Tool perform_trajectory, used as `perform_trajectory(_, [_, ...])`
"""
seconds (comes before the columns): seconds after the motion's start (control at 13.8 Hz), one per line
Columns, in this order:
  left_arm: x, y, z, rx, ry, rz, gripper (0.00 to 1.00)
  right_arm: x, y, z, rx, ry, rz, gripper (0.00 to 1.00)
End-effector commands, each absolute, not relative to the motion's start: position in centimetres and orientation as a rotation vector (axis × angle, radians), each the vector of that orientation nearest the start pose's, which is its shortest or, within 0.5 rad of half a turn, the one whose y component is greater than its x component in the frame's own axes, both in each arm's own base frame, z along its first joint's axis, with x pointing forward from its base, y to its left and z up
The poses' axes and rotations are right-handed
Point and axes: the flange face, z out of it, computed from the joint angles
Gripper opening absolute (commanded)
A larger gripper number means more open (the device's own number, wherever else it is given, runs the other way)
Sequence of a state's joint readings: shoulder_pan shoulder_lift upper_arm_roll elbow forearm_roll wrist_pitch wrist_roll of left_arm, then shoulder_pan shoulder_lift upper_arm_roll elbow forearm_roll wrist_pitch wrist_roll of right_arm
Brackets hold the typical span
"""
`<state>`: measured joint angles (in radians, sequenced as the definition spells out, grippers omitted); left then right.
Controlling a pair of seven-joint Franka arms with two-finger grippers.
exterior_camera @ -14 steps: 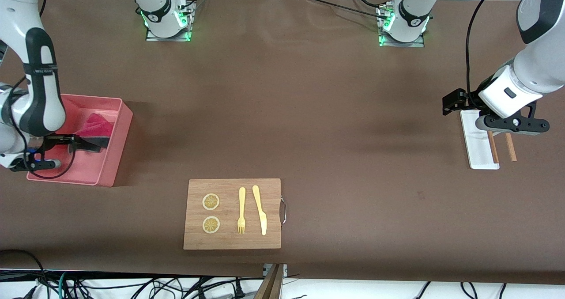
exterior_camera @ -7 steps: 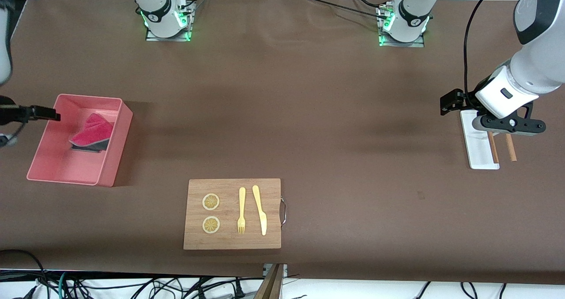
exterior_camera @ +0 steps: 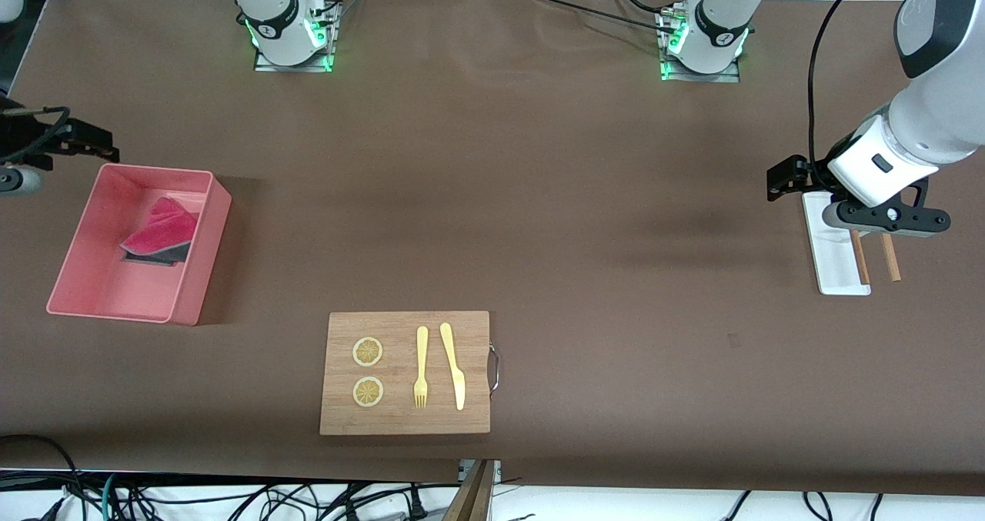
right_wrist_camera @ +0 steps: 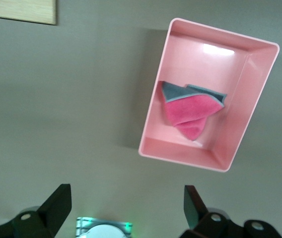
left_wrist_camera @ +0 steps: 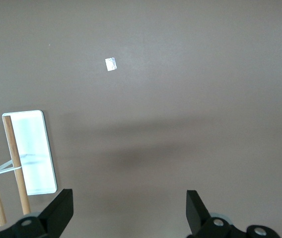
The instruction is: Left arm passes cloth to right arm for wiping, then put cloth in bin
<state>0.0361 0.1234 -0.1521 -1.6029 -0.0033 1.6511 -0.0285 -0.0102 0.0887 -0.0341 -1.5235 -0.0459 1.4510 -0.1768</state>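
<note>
Front view: cutting board [exterior_camera: 405, 372] with two lemon slices [exterior_camera: 368, 371], fork [exterior_camera: 421, 366], knife [exterior_camera: 453, 365] near camera edge; white tray [exterior_camera: 829, 253] with two wooden sticks [exterior_camera: 873, 255] at my left arm's end; cloth [exterior_camera: 159, 228] in bin [exterior_camera: 196, 263], nothing over it; my right gripper [exterior_camera: 65, 140] above table just beside bin.

Left wrist view: my left gripper [left_wrist_camera: 126, 210] wide open, empty, over bare table by tray [left_wrist_camera: 32, 148].

Right wrist view: my right gripper [right_wrist_camera: 126, 206] wide open, empty; cloth [right_wrist_camera: 190, 109] inside bin [right_wrist_camera: 250, 64], well apart from fingers.

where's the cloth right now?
The cloth lies inside the pink bin at the right arm's end of the table, against the bin wall that faces the table's middle. Nothing is holding it.
</note>
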Motion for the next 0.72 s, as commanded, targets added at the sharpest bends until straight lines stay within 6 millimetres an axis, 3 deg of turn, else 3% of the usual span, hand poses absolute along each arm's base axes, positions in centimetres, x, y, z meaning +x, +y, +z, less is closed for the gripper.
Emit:
perform_trajectory(0.0, [59.1,-6.4,55.0,-3.157,0.170,0.121,1.00,56.4,-2.1,61.4,-3.183,-0.164,0.223,1.00])
perform_trajectory(0.65, [59.1,-6.4,55.1,-3.157,0.172,0.119,1.00,56.0,-2.4,62.4,-3.189,-0.152,0.216,1.00])
